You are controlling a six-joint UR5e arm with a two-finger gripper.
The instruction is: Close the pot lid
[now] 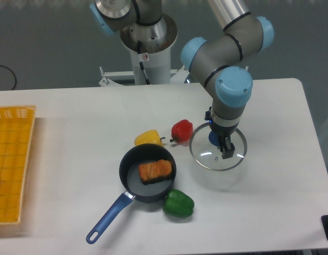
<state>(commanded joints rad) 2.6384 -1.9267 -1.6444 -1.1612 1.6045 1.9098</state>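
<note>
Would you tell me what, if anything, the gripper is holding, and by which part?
The black gripper is holding the round, clear lid by its blue knob.

Lid [210,154] right of pot [146,190]

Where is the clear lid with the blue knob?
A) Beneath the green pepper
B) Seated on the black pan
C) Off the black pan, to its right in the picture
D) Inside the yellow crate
C: the clear lid shows right of the black pan, whose orange-brown item lies uncovered.
</note>
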